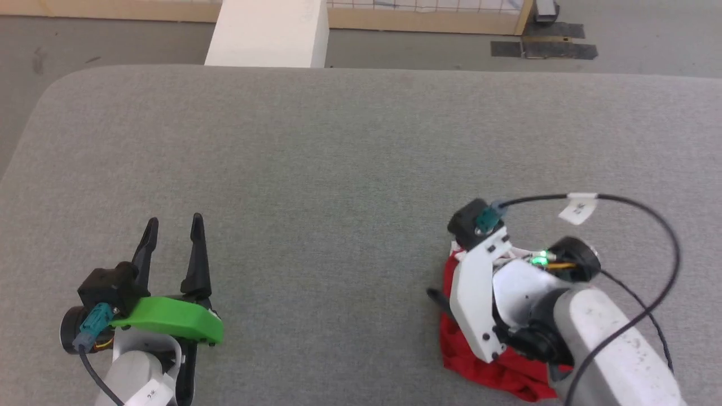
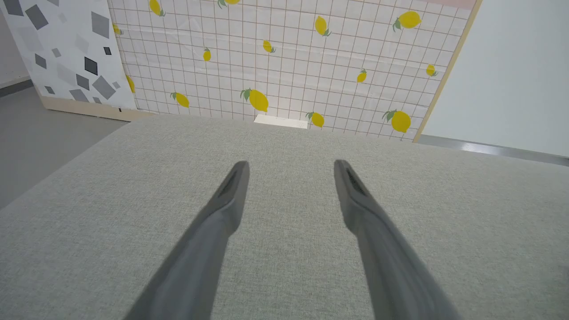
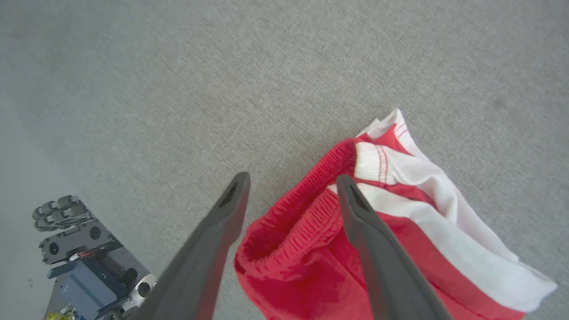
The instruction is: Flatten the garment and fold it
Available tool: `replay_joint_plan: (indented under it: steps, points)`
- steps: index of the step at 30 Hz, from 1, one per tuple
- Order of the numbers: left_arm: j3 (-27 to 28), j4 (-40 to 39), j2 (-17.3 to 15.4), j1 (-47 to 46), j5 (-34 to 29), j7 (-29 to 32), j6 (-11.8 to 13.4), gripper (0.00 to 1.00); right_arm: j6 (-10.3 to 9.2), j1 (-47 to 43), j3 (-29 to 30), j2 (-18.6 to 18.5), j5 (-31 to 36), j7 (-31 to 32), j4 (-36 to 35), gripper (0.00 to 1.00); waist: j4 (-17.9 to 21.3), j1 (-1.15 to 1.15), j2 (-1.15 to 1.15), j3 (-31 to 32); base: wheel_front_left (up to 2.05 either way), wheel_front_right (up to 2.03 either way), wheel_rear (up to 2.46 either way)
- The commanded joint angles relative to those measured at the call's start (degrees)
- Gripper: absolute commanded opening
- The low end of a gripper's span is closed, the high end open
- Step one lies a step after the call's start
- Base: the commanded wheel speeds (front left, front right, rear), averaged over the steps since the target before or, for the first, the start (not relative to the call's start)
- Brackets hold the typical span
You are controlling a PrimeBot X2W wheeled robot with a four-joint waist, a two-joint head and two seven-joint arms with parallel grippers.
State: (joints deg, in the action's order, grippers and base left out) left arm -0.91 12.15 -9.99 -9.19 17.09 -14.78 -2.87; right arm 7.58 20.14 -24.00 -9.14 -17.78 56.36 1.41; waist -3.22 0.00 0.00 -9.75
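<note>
While my spread right pincer (image 3: 292, 178) is hovering over the bunched shorts (image 3: 302, 249), my spread left pincer (image 1: 174, 221) is idling well apart.

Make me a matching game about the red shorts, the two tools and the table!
Things:
1. shorts
2. left tool
3. right tool
4. table

What fits:
A. grey and cloth-covered
B. open, above bare table
C. open, just above the shorts
D. crumpled, red and white

Pairs: 1-D, 2-B, 3-C, 4-A
</note>
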Motion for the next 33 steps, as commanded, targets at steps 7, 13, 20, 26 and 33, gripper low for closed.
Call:
replay_joint_plan:
  steps: [7,13,20,26,33]
  points:
    - [-0.22,-0.7,-0.1,0.21,0.4,-0.21,0.86,1.0,-0.09,-5.08,13.75,-2.48,2.94,-2.21,-11.07,1.0,1.94,0.0,0.0,1.14,0.0,0.0,0.0]
    - [-0.48,-1.44,0.4,0.21,0.34,-0.21,0.85,1.0,-0.09,-14.69,22.78,-1.01,8.63,-5.95,-10.36,1.0,2.08,0.0,0.0,0.45,0.0,0.0,0.0]
    - [-0.57,-1.6,0.45,-0.02,0.1,-0.21,0.56,1.0,-0.09,-18.79,23.49,1.44,10.07,-8.95,-3.81,1.0,2.12,0.0,0.0,-0.47,0.0,0.0,0.0]
    - [-0.42,-1.59,0.82,-0.35,0.4,-0.21,0.27,1.0,-0.09,-17.29,23.23,2.36,10.03,-11.62,2.44,0.27,1.85,0.0,0.0,-0.84,0.0,0.0,0.0]
    - [1.37,-3.21,0.64,0.05,0.38,-0.21,1.21,1.0,-0.09,-12.87,18.83,-2.39,7.27,-12.77,3.86,0.0,4.97,0.0,0.0,-1.17,0.0,0.0,0.0]
